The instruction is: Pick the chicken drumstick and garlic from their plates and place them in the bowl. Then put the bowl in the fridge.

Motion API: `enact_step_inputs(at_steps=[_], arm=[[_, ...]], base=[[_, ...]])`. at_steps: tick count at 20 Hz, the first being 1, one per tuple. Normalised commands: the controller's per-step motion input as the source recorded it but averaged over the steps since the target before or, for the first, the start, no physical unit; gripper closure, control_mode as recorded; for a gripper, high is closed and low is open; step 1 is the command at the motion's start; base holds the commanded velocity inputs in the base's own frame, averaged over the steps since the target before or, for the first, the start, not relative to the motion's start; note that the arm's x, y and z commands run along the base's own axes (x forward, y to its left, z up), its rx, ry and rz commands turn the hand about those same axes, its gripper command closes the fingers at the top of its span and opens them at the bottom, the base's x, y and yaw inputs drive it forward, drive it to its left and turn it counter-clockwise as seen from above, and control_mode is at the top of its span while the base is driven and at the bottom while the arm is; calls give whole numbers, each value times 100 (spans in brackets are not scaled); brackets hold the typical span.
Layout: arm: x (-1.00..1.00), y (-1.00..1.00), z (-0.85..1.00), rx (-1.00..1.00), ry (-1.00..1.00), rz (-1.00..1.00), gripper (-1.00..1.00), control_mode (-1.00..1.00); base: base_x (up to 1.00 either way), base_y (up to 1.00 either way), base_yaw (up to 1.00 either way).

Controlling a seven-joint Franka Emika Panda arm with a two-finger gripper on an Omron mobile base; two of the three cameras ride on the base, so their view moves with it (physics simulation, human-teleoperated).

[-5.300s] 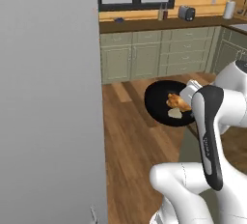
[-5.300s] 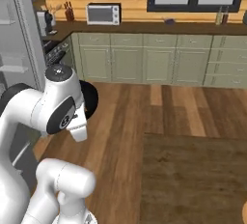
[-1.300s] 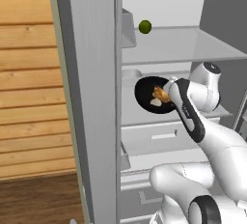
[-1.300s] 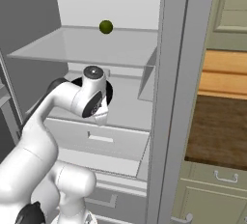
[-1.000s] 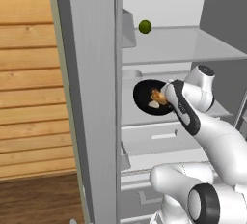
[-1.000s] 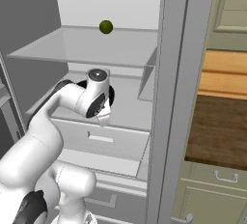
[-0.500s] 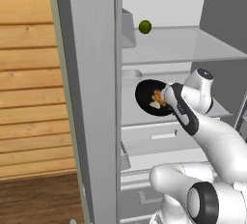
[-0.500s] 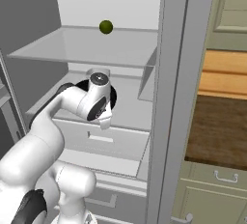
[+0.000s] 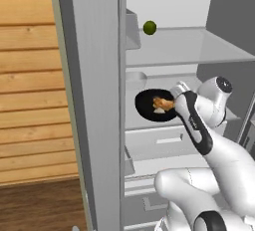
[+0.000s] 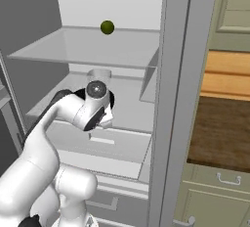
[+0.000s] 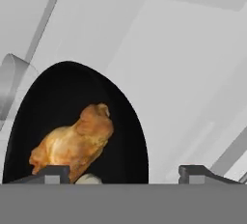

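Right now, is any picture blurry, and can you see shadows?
Left base view: sharp, flat light, the glossy black bowl dark on the pale fridge shelf. Right base view: soft grey shade under the clear upper shelf. Hand view: slightly soft, golden-brown chicken drumstick brightly lit, no glare.

Wood floor (image 10: 222,133) (dark) — green cabinets (image 10: 215,201).

You will find little to read here: apart from small, hard-to-read lettering on the black part of the robot arm, no label, number or sign stands on any surface in these views.
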Motion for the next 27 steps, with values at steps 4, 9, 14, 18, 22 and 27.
enact_step_inputs(at_steps=[4, 9, 14, 18, 22, 27], arm=[[-74, 2, 78, 0, -19, 0, -100, -100], [-100, 0, 100, 0, 0, 0, -100, -100], [-100, 0, 100, 0, 5, 0, -100, -100], [-100, 0, 97, -1, 5, 3, -100, -100], [-98, 7, 63, -4, 5, 2, -100, -100], [-95, 19, 20, -9, 0, 0, -100, -100]], base=[[0, 0, 0], [0, 0, 0], [0, 0, 0], [0, 0, 0], [0, 0, 0], [0, 0, 0]])
